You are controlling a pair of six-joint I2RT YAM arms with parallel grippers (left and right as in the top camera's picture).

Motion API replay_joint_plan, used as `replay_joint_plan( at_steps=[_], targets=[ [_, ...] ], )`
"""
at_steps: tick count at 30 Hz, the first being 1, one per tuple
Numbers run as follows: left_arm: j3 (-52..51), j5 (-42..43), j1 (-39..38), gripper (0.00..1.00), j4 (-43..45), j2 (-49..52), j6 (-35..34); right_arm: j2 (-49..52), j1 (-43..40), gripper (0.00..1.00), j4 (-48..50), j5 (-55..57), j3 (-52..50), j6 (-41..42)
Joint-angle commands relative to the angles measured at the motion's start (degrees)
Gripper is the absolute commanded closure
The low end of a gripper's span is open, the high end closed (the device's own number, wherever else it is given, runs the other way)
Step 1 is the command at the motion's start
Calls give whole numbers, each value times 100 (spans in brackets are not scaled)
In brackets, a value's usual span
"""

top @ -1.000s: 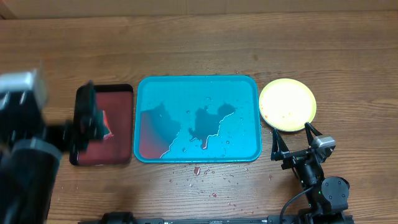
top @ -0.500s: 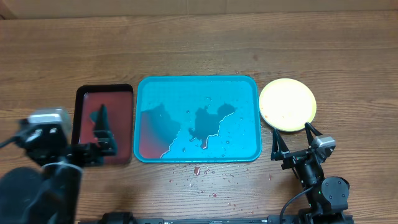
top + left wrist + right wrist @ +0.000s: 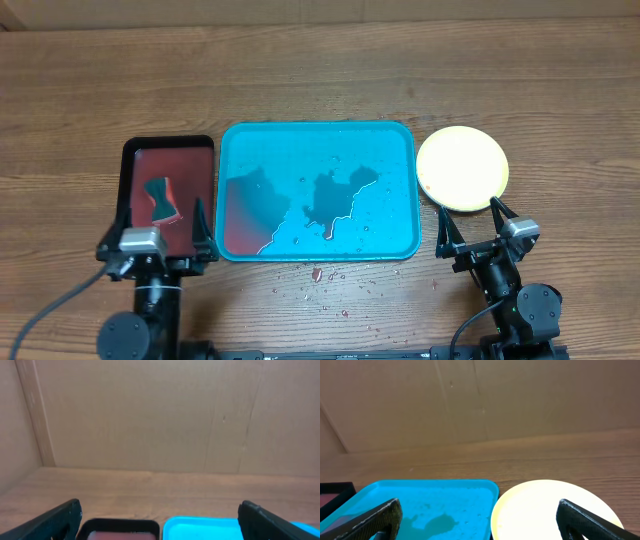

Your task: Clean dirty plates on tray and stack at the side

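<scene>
The turquoise tray (image 3: 395, 145) lies mid-table with puddles and a red smear at its left end; no plate is on it. A pale cream-yellow plate (image 3: 462, 168) sits on top at the tray's right side; whether other plates lie beneath it cannot be told. The blue and green plates are not visible. My left gripper (image 3: 158, 243) is open and empty at the table's front left. My right gripper (image 3: 480, 235) is open and empty just in front of the plate. The right wrist view shows the tray (image 3: 427, 505) and the plate (image 3: 545, 507). The left wrist view shows the tray's corner (image 3: 200, 527).
A black-rimmed dark red tray (image 3: 167, 146) left of the turquoise tray holds a dark sponge-like object (image 3: 162, 198). Its rim shows in the left wrist view (image 3: 120, 524). Red droplets (image 3: 318, 275) dot the wood in front of the turquoise tray. A brown wall stands behind.
My left arm has come straight down at the table's front left; the dark object lies in the dark red tray. The right arm has not moved.
</scene>
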Motion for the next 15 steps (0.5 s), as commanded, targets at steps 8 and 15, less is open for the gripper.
replay_joint_plan(
  at_steps=[8, 15],
  targets=[
    [-1508, 61, 33, 0, 1161, -538, 278, -68, 44, 0, 28, -4, -61, 2],
    [-2120, 90, 33, 0, 1213, -538, 271, -68, 44, 0, 28, -4, -61, 2]
  ],
)
